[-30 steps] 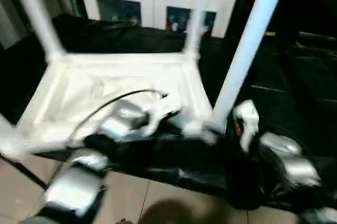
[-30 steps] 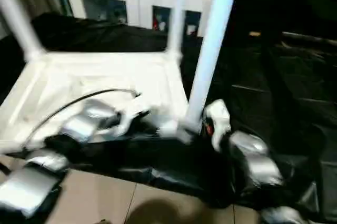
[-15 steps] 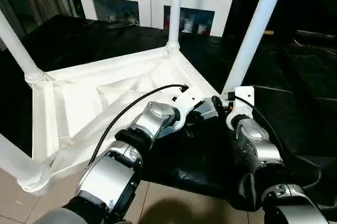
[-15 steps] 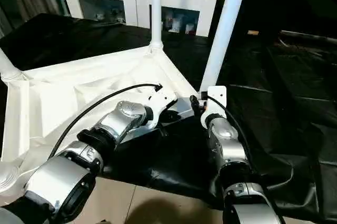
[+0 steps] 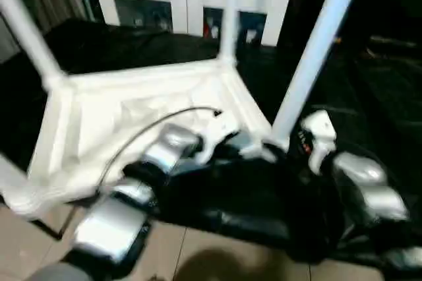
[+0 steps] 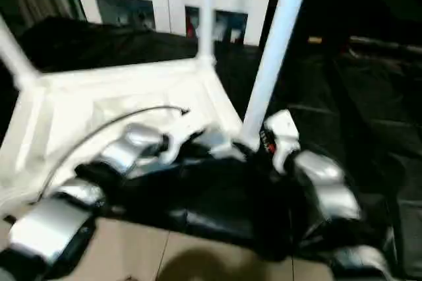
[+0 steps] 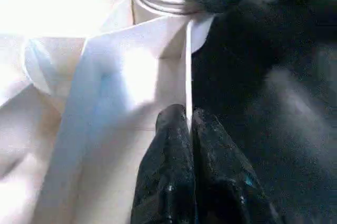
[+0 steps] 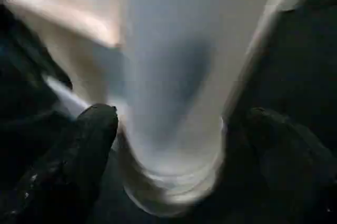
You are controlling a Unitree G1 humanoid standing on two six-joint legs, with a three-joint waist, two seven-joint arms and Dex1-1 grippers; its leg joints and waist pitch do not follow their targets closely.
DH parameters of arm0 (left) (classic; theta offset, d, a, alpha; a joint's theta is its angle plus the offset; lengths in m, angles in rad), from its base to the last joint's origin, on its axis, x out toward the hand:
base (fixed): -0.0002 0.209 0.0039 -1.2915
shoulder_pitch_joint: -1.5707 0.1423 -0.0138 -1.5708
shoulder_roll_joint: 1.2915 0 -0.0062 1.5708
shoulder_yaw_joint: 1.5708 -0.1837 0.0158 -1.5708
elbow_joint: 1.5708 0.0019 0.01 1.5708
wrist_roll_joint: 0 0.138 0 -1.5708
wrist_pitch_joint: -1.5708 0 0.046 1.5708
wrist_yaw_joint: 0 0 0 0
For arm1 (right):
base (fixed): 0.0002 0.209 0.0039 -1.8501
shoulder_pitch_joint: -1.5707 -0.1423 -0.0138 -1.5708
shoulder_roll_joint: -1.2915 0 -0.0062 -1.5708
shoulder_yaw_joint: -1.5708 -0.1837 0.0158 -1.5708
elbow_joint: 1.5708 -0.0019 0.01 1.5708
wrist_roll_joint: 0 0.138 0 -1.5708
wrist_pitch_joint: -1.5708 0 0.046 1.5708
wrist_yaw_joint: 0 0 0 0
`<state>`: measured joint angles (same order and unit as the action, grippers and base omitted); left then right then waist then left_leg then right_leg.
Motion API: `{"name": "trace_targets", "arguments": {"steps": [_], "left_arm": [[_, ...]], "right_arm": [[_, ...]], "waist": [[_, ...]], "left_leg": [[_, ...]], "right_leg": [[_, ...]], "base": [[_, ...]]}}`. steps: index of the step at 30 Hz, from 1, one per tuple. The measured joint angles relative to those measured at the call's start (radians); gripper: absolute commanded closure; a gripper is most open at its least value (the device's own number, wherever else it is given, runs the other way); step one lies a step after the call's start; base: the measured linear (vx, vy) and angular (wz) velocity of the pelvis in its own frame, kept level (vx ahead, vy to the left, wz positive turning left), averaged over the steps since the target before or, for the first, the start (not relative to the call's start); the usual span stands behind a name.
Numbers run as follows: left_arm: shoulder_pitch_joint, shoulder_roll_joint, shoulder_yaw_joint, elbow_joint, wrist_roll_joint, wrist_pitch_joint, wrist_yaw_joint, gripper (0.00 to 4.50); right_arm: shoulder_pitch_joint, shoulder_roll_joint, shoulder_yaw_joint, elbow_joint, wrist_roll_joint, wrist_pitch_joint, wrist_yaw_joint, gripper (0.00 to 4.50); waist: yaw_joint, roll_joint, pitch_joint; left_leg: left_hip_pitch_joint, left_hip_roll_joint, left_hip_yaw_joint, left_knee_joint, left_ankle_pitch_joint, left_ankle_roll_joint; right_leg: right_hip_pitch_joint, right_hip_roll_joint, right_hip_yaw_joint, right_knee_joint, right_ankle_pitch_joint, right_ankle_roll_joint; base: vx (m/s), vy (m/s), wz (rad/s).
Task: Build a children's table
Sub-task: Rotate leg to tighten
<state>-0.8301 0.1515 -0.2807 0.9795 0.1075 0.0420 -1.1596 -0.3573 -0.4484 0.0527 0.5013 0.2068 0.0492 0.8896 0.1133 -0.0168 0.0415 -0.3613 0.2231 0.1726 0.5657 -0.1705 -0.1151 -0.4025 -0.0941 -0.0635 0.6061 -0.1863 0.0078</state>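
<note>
The children's table lies upside down on the black-covered work table, its white legs pointing up. My left gripper is shut on the thin rim of the top, close to the near right corner socket. At that corner stands a leg. My right gripper is open around the leg's base, one black finger on each side. In the head view the right gripper sits just right of that corner, the left gripper just left of it.
The black cover of the work table spreads wide to the right. A white cabinet with glass doors stands behind. Tiled floor shows below the table's near edge. Other legs rise at the far and left corners.
The children's table swings between frames, while the cabinet and floor stay nearly still, so the table has moved. Both grippers stay at the near right corner of the children's table.
</note>
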Motion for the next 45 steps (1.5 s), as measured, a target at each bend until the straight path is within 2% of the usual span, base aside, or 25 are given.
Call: {"name": "trace_targets", "arguments": {"steps": [4, 10, 25, 32, 37, 39, 42, 45], "left_arm": [[0.026, 0.033, -0.009, -0.046, -0.005, -0.001, -0.112, 4.5], [0.03, 0.052, -0.009, -0.054, -0.011, -0.004, -0.151, 4.5], [0.037, 0.059, -0.009, -0.064, -0.014, -0.004, -0.16, 4.5], [0.049, 0.067, -0.009, -0.081, -0.013, -0.002, -0.156, 4.5], [0.032, 0.036, 0.005, -0.049, 0.004, 0.005, -0.05, 4.5], [-0.002, -0.018, 0.014, -0.002, 0.016, 0.032, 0.07, 4.5], [-0.045, -0.108, 0.041, 0.066, 0.021, 0.073, 0.253, 4.5], [-0.078, -0.184, 0.058, 0.125, 0.021, 0.092, 0.415, 4.5]], "right_arm": [[0.013, -0.034, 0.035, -0.057, 0.035, 0.043, 0.125, 0.31], [0.013, -0.058, 0.053, -0.07, 0.04, 0.079, 0.21, 0.31], [0.013, -0.043, 0.052, -0.064, 0.039, 0.08, 0.221, 1.62], [0.015, -0.027, 0.049, -0.057, 0.036, 0.073, 0.211, 1.81], [0.015, 0.046, 0.0, 0.006, 0.029, 0.028, 0.058, 1.83], [-0.006, 0.111, -0.052, 0.065, 0.025, 0.013, -0.096, 1.83], [-0.051, 0.193, -0.106, 0.131, 0.012, 0.001, -0.331, 1.83], [-0.112, 0.269, -0.137, 0.186, -0.011, 0.003, -0.569, 1.83]], "waist": [[0.007, 0.0, 0.0], [0.013, -0.001, 0.0], [0.016, -0.002, 0.001], [0.014, -0.002, 0.001], [0.004, -0.008, -0.001], [-0.001, -0.012, -0.002], [-0.005, -0.01, -0.002], [-0.007, -0.007, -0.004]], "left_leg": [[-0.002, 0.001, 0.0, 0.002, 0.0, 0.0], [-0.003, 0.001, 0.0, 0.004, 0.0, 0.0], [-0.003, 0.001, 0.0, 0.004, 0.0, 0.0], [-0.003, 0.001, 0.0, 0.004, 0.0, 0.0], [-0.002, 0.001, 0.0, 0.006, 0.0, 0.0], [-0.002, 0.0, 0.0, 0.008, 0.0, 0.0], [-0.003, 0.0, 0.0, 0.01, 0.0, 0.0], [-0.003, -0.001, 0.0, 0.009, 0.0, 0.0]], "right_leg": [[0.0, -0.001, 0.0, 0.0, 0.0, 0.0], [0.0, -0.001, 0.0, 0.001, 0.0, 0.0], [-0.002, -0.001, 0.0, 0.003, 0.0, 0.0], [-0.002, -0.001, 0.0, 0.004, 0.0, 0.0], [-0.001, -0.001, 0.0, 0.004, 0.001, -0.001], [0.0, -0.002, 0.001, 0.004, 0.001, -0.001], [0.0, -0.003, 0.002, 0.004, 0.002, -0.002], [0.0, -0.002, 0.002, 0.004, 0.002, -0.002]], "base": [[0.0, 0.0, 0.0], [0.0, 0.0, 0.0], [0.0, 0.0, 0.0], [0.0, 0.0, 0.0], [0.0, 0.0, 0.0], [0.0, 0.0, 0.0], [0.0, 0.0, 0.0], [0.0, 0.0, 0.0]]}}
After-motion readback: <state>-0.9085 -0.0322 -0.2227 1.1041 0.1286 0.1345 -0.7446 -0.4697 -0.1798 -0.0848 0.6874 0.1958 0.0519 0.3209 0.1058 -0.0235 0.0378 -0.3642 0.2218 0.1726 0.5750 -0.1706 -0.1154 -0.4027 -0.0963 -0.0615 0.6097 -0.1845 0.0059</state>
